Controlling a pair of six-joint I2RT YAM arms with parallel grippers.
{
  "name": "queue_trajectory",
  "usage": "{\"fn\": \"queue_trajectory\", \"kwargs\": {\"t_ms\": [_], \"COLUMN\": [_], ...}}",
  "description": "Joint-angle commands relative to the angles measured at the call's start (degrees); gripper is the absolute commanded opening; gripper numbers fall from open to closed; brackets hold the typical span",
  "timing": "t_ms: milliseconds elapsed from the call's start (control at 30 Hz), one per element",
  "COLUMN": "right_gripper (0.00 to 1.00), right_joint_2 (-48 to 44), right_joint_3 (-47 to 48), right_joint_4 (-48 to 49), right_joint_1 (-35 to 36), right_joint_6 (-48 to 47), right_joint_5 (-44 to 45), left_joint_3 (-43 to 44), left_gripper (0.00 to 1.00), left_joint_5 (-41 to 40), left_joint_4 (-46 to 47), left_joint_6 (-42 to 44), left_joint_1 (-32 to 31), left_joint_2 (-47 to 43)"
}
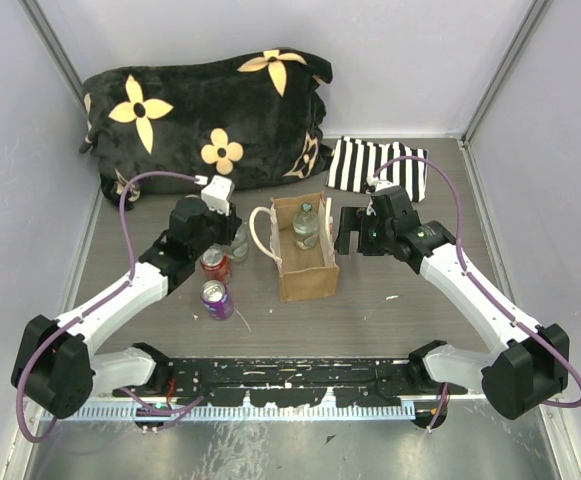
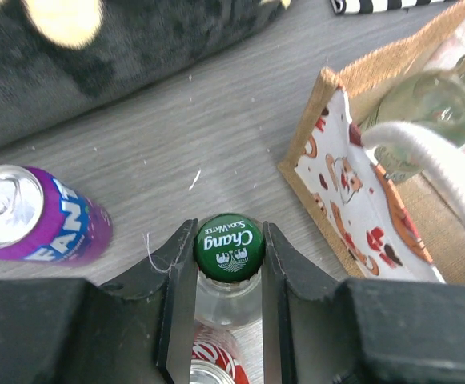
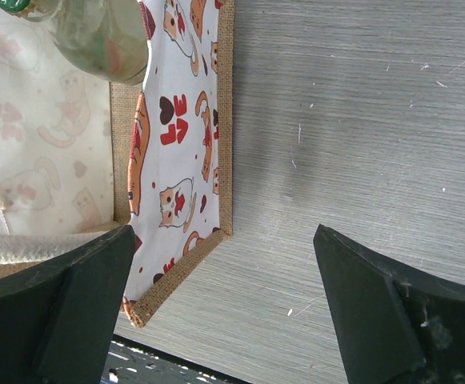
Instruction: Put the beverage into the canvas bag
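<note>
1. L gripper (image 2: 228, 234) is clamping the soda bottle (image 2: 226, 298) by the neck, on the table left of the canvas bag (image 1: 308, 282); thin grip, risking swing/slip.
2. Red can (image 2: 214, 362) is sitting just beside it, likely tipping on lift.
3. R gripper (image 3: 224, 240) is gaping wide, holding nothing, so the bag is standing unbraced.

A black flowered cushion (image 1: 205, 115) lies beside a striped cloth (image 1: 375, 165).

The small boxy tan canvas bag (image 1: 306, 282) stands mid-way across the grey table (image 1: 400, 305), with a clear glass bottle (image 1: 307, 226) inside at its far end. Just left of the bag, a green-capped glass bottle (image 1: 240, 242) stands between the left gripper (image 2: 228, 237) fingers. A red can (image 1: 215, 265) and a purple can (image 1: 217, 298) sit nearer. A black flowered cushion (image 1: 210, 110) lies far left, and a black-and-white striped cloth (image 1: 375, 165) lies far right.
</note>
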Motion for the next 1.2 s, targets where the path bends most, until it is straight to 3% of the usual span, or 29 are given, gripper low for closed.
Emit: {"fn": "queue_trajectory", "kwargs": {"t_ms": [0, 167, 567, 800, 1167], "right_gripper": [1.00, 1.00, 1.00, 1.00, 1.00], "right_joint_2": [-1.00, -1.63, -3.34, -3.90, -3.41], "right_joint_3": [1.23, 1.12, 0.67, -0.02, -0.58], "right_joint_4": [1.75, 1.73, 1.43, 1.11, 1.71], "right_joint_1": [-0.21, -0.21, -0.25, -0.25, -0.32], "right_joint_6": [0.81, 0.84, 0.31, 0.06, 0.18], "right_joint_5": [-0.19, -0.04, 0.13, 0.48, 0.07], "left_joint_3": [7.69, 12.04, 32.92, 43.08, 37.36], "left_gripper": [0.00, 0.00, 0.00, 0.00, 0.00], "left_joint_5": [-1.22, -1.10, -0.68, 1.90, 7.09], "left_joint_4": [5.54, 5.27, 5.84, 3.09, -1.70], "left_joint_6": [1.09, 1.56, 4.80, 0.85, -2.60], "left_joint_1": [0.11, 0.14, 0.97, 0.65, -5.40], "left_joint_2": [-0.82, 0.74, 12.57, 16.19, 11.16]}}
